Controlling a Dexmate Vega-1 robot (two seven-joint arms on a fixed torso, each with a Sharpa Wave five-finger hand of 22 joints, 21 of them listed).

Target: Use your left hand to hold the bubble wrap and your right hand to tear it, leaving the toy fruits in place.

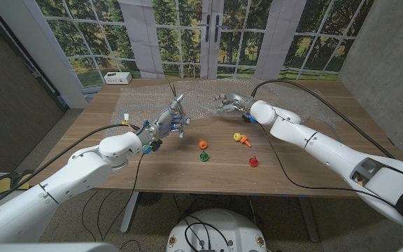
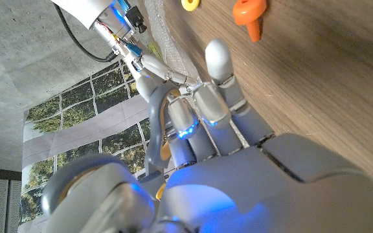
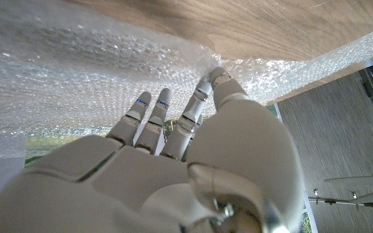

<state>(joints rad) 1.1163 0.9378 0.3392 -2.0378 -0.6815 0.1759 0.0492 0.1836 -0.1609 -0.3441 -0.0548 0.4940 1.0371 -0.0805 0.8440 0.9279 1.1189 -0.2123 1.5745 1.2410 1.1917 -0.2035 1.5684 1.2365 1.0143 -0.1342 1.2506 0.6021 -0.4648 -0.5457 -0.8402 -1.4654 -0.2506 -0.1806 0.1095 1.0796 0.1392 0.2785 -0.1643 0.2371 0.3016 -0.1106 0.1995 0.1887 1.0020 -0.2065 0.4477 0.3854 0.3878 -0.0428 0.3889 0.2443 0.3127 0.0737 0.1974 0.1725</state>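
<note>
A clear sheet of bubble wrap (image 1: 187, 94) lies across the far part of the wooden table (image 1: 166, 171). My left hand (image 1: 172, 119) hovers at the sheet's near edge with fingers (image 2: 217, 61) curled, holding nothing. Further along that near edge, my right hand (image 1: 228, 103) pinches the bubble wrap (image 3: 76, 71) between thumb and finger. The toy fruits sit nearer me: an orange one (image 1: 203, 144), a green one (image 1: 204, 157), a yellow one (image 1: 237, 136), an orange carrot shape (image 1: 247, 143) and a red one (image 1: 253, 162).
A white box (image 1: 117, 77) stands at the table's far left corner. Black cables (image 1: 306, 94) run from the right arm over the table's right side. Windows and a door stand behind the table.
</note>
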